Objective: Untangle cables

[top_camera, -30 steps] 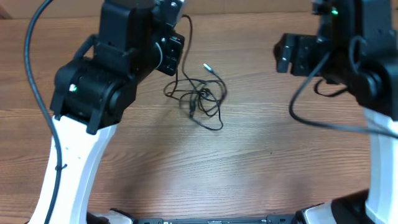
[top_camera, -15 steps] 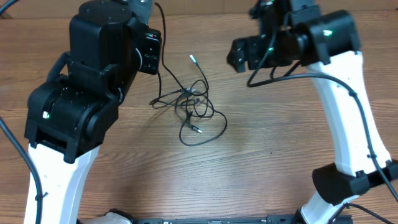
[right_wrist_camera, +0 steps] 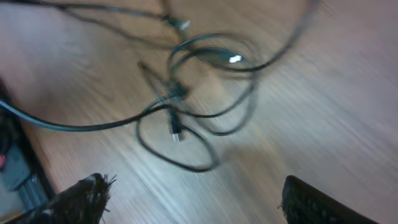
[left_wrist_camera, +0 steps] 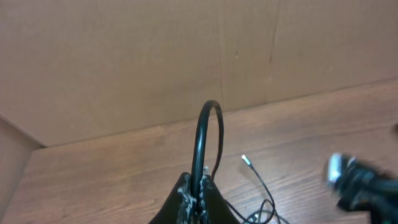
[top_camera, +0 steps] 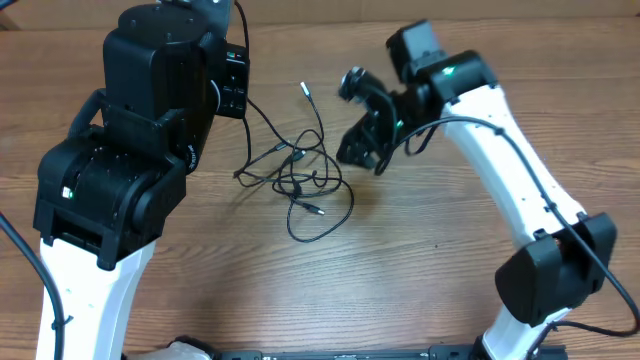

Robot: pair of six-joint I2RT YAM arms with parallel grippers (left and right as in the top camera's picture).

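Observation:
The cables (top_camera: 303, 172) are thin black cords lying in a loose tangle on the wooden table (top_camera: 420, 280). One silvery plug tip (top_camera: 305, 90) points to the back, and another (top_camera: 316, 210) lies inside the front loop. My left gripper (left_wrist_camera: 200, 190) is shut on one cable, which arches up as a loop (left_wrist_camera: 210, 118) between the fingers. From there a strand (top_camera: 258, 120) runs down into the tangle. My right gripper (top_camera: 354, 122) hovers just right of the tangle. In the right wrist view this gripper (right_wrist_camera: 199, 200) is open and holds nothing, and the cables (right_wrist_camera: 199, 93) lie blurred ahead of it.
The bulky left arm (top_camera: 130, 170) covers the table's left side. The right arm (top_camera: 520, 190) arches in from the front right. A brown cardboard wall (left_wrist_camera: 186, 56) stands behind the table's far edge. Thicker black robot wires (top_camera: 440, 125) hang by the right wrist.
The right arm has swung in from the back right and come down beside the tangle, still open. The left arm drew leftward with its cable. The tangle slid slightly left.

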